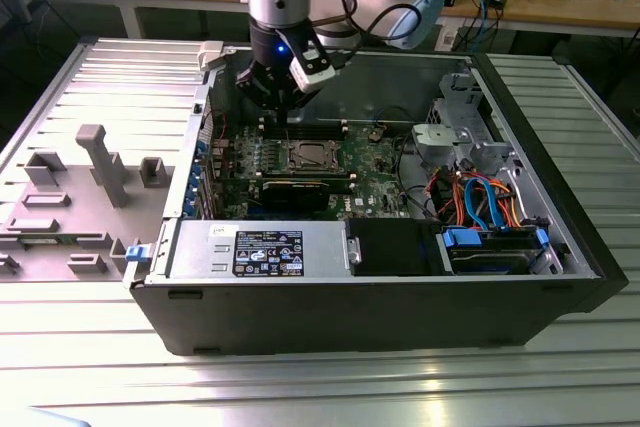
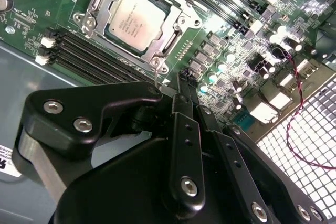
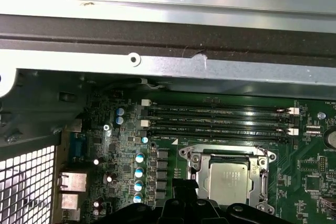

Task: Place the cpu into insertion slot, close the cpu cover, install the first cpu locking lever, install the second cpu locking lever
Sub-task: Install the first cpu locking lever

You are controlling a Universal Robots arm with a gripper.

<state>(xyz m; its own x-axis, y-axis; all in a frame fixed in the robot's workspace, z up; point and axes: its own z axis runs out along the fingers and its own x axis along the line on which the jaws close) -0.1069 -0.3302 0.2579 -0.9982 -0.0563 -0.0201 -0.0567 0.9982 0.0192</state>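
1. We see the hand (image 1: 280, 107) hanging over the open computer case (image 1: 350, 287), which sits on the ribbed metal surface (image 1: 300, 387)
2. In the exterior view the cpu (image 1: 309, 156) lies at about 5 o'clock from the hand, close by and lower down on the green board (image 1: 375, 162)
3. The cpu is already in the insertion slot (image 2: 87, 21). Its flat silver top faces up, and it is square, so no side is the long one
4. The cpu cover (image 2: 176, 31) looks laid down flat around the cpu, like a picture frame. We think the first two jobs are done
5. In both wrist views the hand looks narrow, with its tips close together. We see nothing held in it
6. In the second wrist view the tips reach to just beside one corner of the cover, but we cannot tell if they touch it
7. The thin locking levers are too small for us to tell if they are hooked down
8. The long black memory slots (image 3: 215, 119) run from 9 o'clock to 3 o'clock in the exterior view, between the hand and the cpu
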